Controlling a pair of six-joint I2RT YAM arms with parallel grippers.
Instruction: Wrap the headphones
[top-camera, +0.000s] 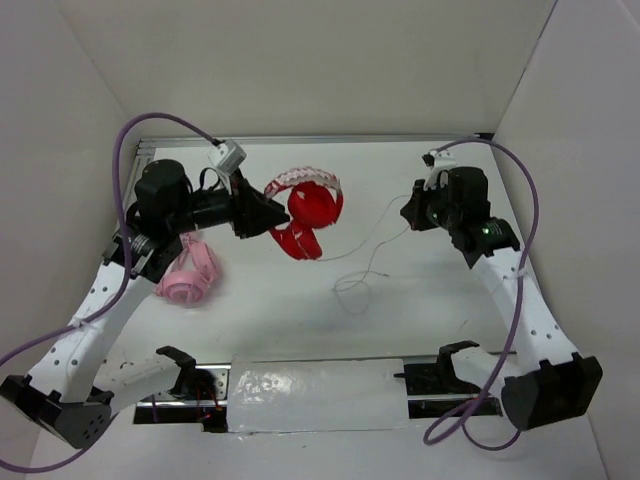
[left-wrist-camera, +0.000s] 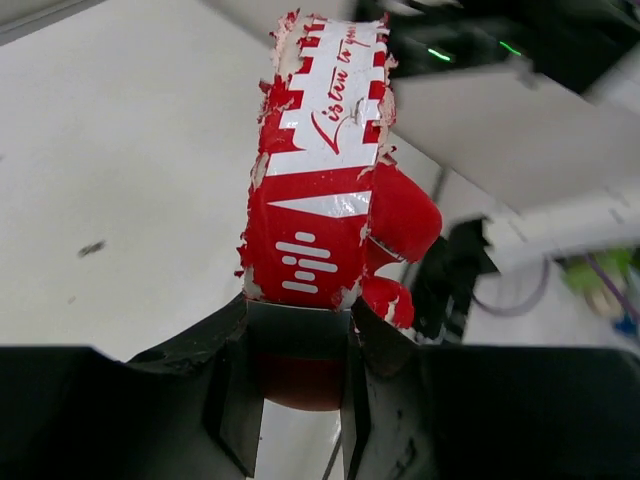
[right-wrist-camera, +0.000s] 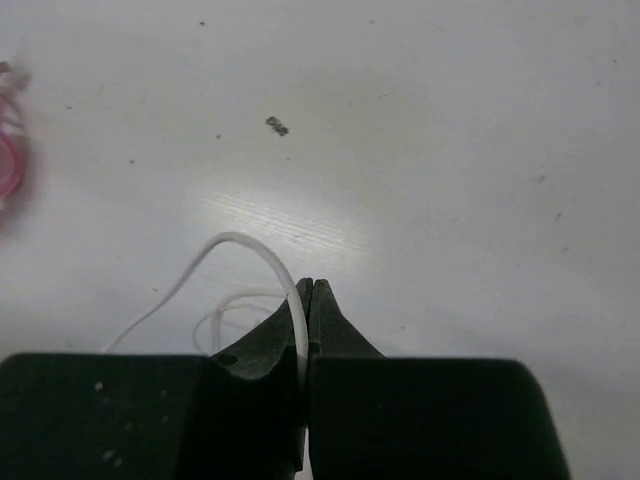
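Matte white table: left gripper clamps headphones' flaking red headband, right gripper pinches thin cable.

Red script on the headphones reads "Listen to", the rest unreadable.

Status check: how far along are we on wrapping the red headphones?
Done: both grasps are set. The left tool is clamped on the headphones at the headband; the right tool is shut on the white cable. In hand: the cable runs slack between them, one loose loop on the table. Remaining: all the winding; no turn of cable shows around the headphones.
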